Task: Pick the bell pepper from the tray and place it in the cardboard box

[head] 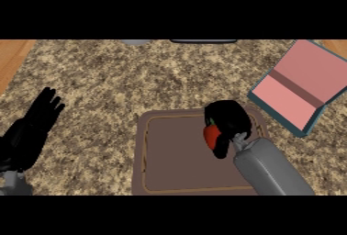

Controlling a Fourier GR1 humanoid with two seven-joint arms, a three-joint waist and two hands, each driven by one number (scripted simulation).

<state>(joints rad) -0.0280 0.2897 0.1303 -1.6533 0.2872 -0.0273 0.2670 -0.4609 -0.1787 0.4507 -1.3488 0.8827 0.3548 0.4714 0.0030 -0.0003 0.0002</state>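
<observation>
1. At your far left, the left hand (pixel 37 120) rests by the view's edge over the speckled granite counter (pixel 136 78), fingers straight and pointing up, holding nothing.
2. Moving right, you meet the tray (pixel 173 160): a brown, flat rectangle with rounded corners and a thin lighter line running just inside its rim. No writing or label shows on it.
3. Over the tray's right part sits the bell pepper (pixel 212 136). You see only a small glossy red patch of it with a touch of green at its top; the rest is hidden.
4. The right hand (pixel 229 120) is curled round the pepper, black fingers wrapping it from above and the right, with the grey forearm coming in from the lower edge. You cannot tell whether the pepper touches the tray or is raised off it.
5. At your far right lies the cardboard box (pixel 301 87): teal outside, pink inside, open and tilted, just beside the tray's upper right corner. It bears no readable text or brand.
</observation>
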